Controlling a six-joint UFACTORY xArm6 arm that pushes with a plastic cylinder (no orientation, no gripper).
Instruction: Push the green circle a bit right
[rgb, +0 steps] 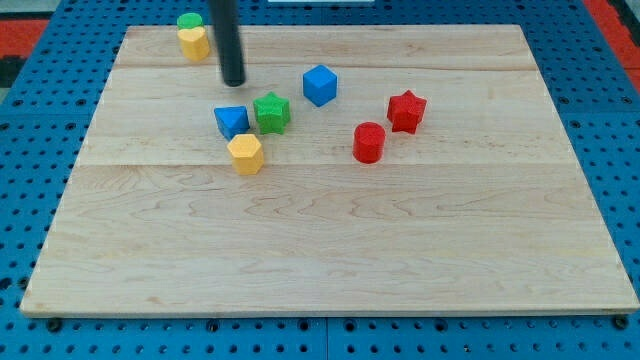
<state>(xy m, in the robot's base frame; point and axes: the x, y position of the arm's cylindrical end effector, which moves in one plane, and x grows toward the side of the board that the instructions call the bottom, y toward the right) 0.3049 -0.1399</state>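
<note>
A: My tip (233, 83) is a bare rod end with no jaws to part or close, so nothing is held; it rests on the board (330, 250) near the top-left corner, to the right of and a little below the green circle (189, 21), clear of it.

B: And the circle itself?

A: It sits at the top edge near the left corner, touching the yellow block (194, 43) just below it. You cannot tell from this view whether the two merely touch or overlap.

B: How will it handle?

A: You should expect a small, light, stiff piece that slides freely on smooth wood and cannot be crushed. There is nothing to grasp; you contact a side face only.

B: Which face?

A: The left one, pushing toward the right edge. You must first bring the tip round to that side. Strike off centre and the circle will likely veer or drag the yellow block along.

B: Other blocks?

A: The blue block (231, 121), green star (271, 112) and yellow hexagon (245, 153) lie well apart, toward the centre.
</note>
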